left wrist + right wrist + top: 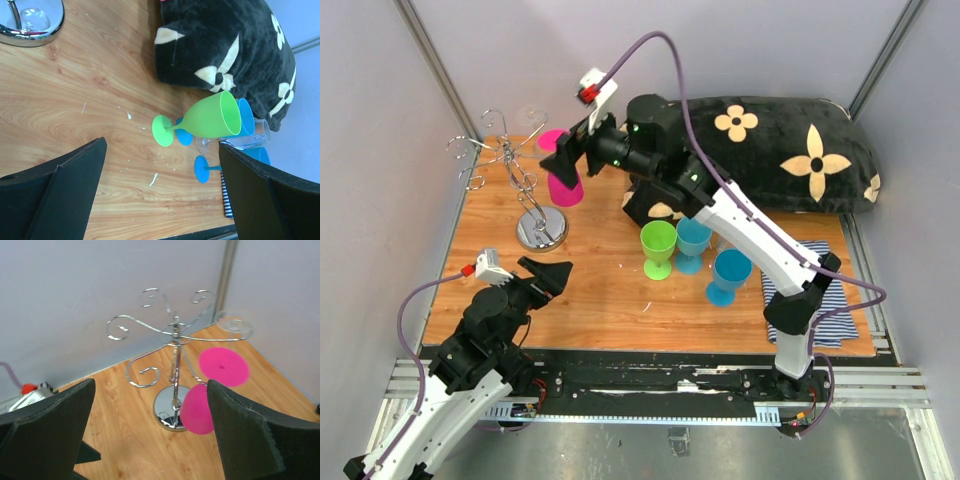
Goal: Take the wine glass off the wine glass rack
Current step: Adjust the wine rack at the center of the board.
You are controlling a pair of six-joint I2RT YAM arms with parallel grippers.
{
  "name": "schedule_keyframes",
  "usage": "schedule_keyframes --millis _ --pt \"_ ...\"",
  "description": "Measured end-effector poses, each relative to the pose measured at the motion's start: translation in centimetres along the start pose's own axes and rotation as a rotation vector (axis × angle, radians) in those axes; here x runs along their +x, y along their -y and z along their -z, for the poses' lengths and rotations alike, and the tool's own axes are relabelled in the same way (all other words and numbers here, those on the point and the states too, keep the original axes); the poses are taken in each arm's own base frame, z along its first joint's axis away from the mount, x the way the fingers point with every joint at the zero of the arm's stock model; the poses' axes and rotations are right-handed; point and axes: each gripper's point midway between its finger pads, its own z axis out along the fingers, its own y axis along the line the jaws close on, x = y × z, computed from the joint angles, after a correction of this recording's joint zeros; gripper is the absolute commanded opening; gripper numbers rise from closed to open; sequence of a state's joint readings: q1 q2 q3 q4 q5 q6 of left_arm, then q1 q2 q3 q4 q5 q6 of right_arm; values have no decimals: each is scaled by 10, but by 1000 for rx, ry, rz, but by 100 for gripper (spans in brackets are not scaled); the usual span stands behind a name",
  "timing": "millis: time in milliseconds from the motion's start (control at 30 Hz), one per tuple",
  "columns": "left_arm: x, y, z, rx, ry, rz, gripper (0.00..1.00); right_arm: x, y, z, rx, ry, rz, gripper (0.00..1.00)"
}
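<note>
Wooden table (610, 300), pink wine glass (197, 410) on wine glass rack (174, 370), left tool (162, 145) and right tool (150, 385) wide.

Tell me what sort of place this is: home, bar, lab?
Probably a robot test cell, not a home: plain grey walls close around a wooden table, a metal rail at its edge, plastic goblets.

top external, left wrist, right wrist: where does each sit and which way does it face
Top external: above and behind the bases, looking down on the wooden table; both arms show, left tool and right tool open.
Left wrist: low, facing the green plastic goblet and black flowered cushion; its two fingers frame the view.
Right wrist: facing the silver wire wine glass rack and the pink plastic wine glass hanging on it; its fingers show.
Shared: the rack's chrome base appears in all three.
</note>
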State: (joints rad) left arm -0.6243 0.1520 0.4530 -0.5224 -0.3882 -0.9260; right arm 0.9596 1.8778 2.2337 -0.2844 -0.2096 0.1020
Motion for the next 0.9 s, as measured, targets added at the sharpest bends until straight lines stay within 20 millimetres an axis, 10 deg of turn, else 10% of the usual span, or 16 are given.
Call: schedule_keyframes --millis 200,400,633,900 --pt "-1 4 2 16 -6 -10 100 0 74 -5 130 27 -188 83" --pt "-6 11 6 41 0 -11 100 50 118 -38 165 -27 -419 77" --pt "-7 12 7 47 3 -9 100 95 126 -64 150 -89 -625 73" --pt "-7 12 7 46 3 -9 100 85 117 -68 100 -59 -713 58"
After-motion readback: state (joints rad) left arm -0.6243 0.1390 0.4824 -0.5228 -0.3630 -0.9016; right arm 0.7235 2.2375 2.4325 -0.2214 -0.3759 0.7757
